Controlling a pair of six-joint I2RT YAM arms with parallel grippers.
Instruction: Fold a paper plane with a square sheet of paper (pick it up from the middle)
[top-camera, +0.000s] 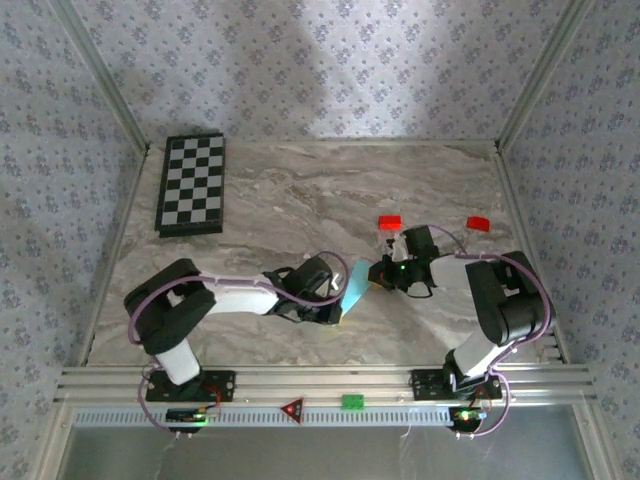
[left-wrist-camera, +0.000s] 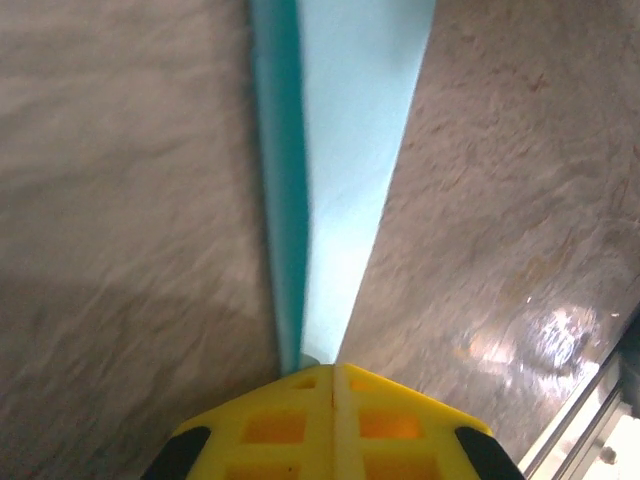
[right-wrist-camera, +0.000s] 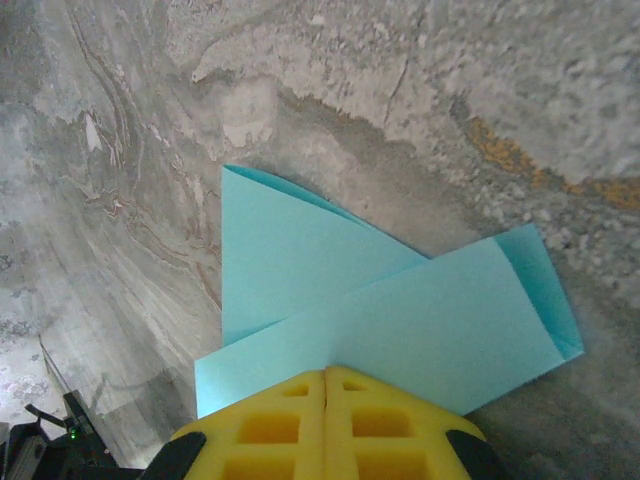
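Left claw and right claw both pinch tight on the paper plane; late folding, seemingly; next, sharpen the crease.

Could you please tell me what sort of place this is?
Probably a robot test cell: a marble-look table enclosed by floral-patterned panels on aluminium framing, with two arms bolted at its near edge.

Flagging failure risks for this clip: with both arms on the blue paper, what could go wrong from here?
1. The left fingers and right fingers are both shut on the plane from opposite sides; pulling apart could tear it or undo a crease.
2. The left fingers pinch just its narrow end, so it might slip out.
3. A red block sits near the right fingers and could get knocked.
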